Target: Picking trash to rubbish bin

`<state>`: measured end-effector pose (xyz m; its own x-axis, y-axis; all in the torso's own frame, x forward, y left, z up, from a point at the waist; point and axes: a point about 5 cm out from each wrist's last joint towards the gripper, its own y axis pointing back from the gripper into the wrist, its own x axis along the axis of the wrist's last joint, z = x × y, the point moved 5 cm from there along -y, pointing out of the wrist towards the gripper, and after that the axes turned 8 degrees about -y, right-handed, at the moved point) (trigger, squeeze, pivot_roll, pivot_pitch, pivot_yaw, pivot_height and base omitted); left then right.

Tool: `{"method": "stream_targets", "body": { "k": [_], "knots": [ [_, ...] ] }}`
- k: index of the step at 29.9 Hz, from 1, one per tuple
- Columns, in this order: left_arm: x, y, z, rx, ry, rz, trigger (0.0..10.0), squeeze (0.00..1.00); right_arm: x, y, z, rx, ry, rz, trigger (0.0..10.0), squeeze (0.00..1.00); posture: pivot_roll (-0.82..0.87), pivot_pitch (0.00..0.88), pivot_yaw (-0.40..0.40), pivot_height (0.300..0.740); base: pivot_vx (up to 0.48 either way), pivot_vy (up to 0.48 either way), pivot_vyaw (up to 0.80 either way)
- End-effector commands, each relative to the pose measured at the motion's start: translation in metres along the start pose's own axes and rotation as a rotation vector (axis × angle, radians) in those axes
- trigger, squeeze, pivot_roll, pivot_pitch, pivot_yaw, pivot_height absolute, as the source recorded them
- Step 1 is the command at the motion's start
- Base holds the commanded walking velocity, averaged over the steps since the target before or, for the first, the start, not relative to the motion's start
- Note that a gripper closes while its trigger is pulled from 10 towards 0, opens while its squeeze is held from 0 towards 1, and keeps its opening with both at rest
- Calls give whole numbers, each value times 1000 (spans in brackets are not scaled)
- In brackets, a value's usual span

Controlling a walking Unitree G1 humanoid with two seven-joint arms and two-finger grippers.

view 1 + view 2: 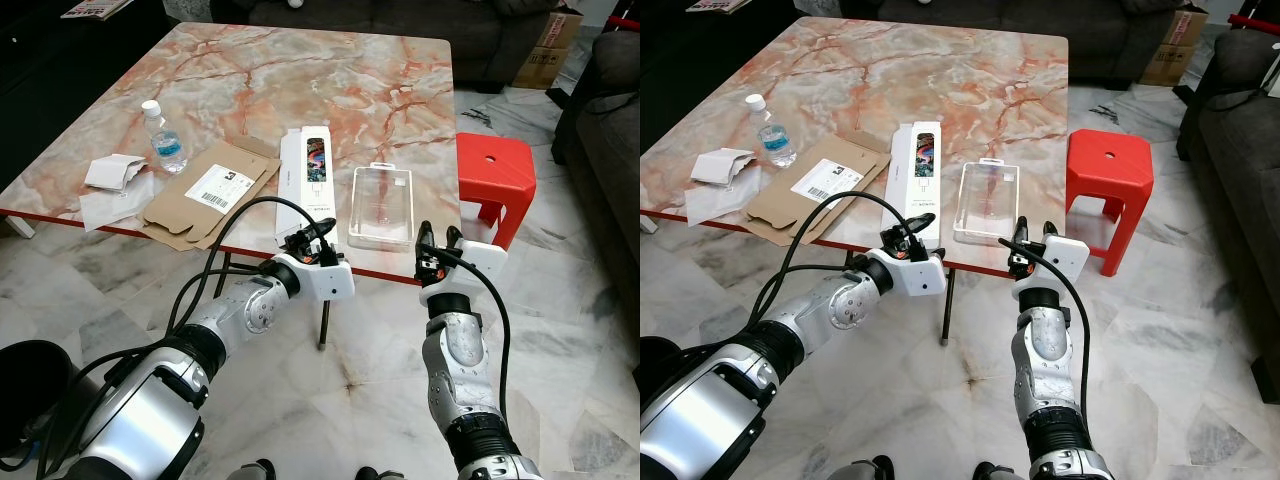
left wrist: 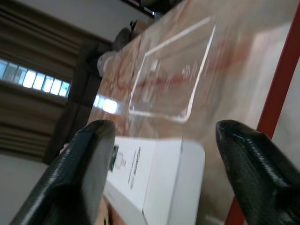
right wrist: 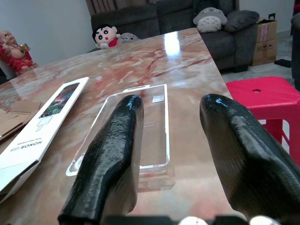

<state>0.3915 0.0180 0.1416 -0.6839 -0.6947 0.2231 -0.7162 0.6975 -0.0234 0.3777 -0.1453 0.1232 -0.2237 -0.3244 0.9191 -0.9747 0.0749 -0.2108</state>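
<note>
Head view: bin [image 1: 25, 385] cut off at frame edge. Left pincer [image 1: 312, 232] at white box [image 1: 307, 186] on worktop [image 1: 330, 90] edge.
Left wrist: blurred; fingers spread, empty.
Right wrist: right pincer [image 3: 171, 140] spread, empty, facing clear tray [image 3: 136, 126].

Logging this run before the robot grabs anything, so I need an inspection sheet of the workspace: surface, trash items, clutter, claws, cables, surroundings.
Surface: marble table with a red edge, over a pale marble floor.
Job's things: long white box and clear plastic tray near the front edge; flattened cardboard, water bottle and crumpled paper to the left.
Clutter: nothing seen beyond the trash.
Claws: left claw open at the white box's near end; right claw open just short of the clear tray; neither holds anything.
Cables: black cables loop along both arms.
Surroundings: red stool right of the table; dark bin at lower left; sofas behind.
</note>
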Motion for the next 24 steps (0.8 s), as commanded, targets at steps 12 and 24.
{"method": "stream_targets", "body": {
  "k": [12, 24],
  "knots": [
    [-19, 17, 4, -84, -101, -19, 10000, 0, -5, 2, 1, -9, -10, -17, 10000, 0, 118, 146, 6, 740, 0, 0, 0],
    [-32, 21, 3, -89, -140, -76, 10000, 0, -4, 1, -1, -3, -14, -18, 10000, 0, 127, 148, 4, 740, 0, 0, 0]
  ]
}}
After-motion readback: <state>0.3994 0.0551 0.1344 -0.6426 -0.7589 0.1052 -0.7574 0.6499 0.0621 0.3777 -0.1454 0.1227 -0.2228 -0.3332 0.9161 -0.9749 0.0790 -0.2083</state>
